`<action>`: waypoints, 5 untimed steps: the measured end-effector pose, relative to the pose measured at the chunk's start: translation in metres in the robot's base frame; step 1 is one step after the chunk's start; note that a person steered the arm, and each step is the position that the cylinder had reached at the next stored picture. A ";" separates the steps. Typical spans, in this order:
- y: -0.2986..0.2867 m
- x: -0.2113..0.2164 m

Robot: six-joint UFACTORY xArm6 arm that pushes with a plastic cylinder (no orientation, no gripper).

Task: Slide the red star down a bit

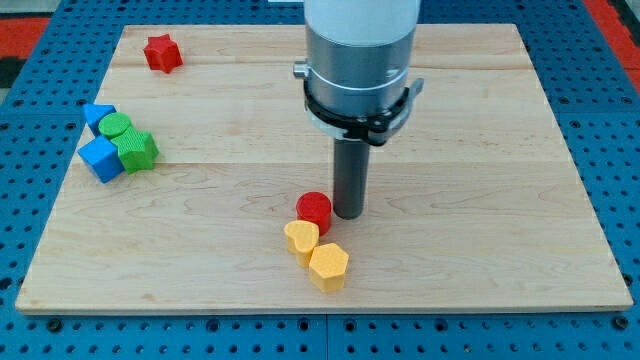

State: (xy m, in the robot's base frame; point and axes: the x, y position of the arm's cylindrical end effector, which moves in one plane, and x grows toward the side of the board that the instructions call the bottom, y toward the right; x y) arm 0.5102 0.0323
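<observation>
currently my tip (348,213) rests just right of a red cylinder (314,210), holding nothing, above two yellow blocks (316,254); the red star (161,53) sits far off at the board's (500,120) top left, above a blue-green cluster (118,142).

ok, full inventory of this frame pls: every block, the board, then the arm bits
red star: 1, red, top left corner of the board
blue blocks: 2, blue, left edge, one above the other; upper one's shape unclear, lower looks like a cube
green blocks: 2, green, packed against the blue ones on their right; upper one round, lower one angular
red cylinder: 1, red, board centre, slightly below the middle
yellow blocks: 2, yellow, upper one heart-shaped, lower one hexagonal, just below the red cylinder, side by side on a diagonal
wooden board: 1, light wood, on a blue perforated base
arm body: 1, grey, top centre
my tip: 1, dark rod end, right beside the red cylinder on its right, far from the red star
</observation>
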 end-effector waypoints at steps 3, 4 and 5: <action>-0.006 -0.130; -0.043 -0.184; -0.080 -0.235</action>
State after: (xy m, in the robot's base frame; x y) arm 0.2756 -0.0479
